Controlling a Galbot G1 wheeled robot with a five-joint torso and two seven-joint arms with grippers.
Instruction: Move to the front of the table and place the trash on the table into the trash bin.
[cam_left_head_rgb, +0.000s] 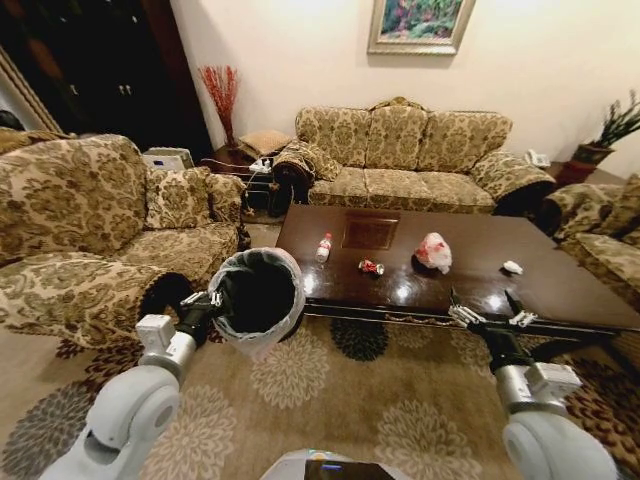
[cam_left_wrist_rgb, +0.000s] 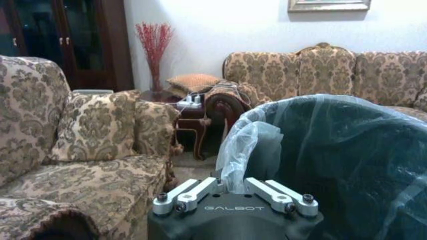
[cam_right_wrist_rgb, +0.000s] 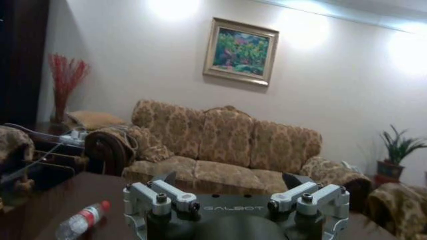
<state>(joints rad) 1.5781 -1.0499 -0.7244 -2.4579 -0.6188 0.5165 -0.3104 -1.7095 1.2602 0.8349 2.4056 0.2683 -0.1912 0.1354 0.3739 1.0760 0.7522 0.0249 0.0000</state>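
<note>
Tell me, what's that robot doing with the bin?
The robot is cleaning up. Its left end effector is shut on the rim of the bin and holds it up beside the table. The right end effector hangs open over the table's near edge, holding nothing. The trash is all on the table: a bottle, a can, a bag and a paper wad.

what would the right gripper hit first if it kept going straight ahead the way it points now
Probably nothing soon: the open right gripper points across the table, between the pink-white bag and the paper wad. Beyond lies the sofa, though depth is uncertain.
</note>
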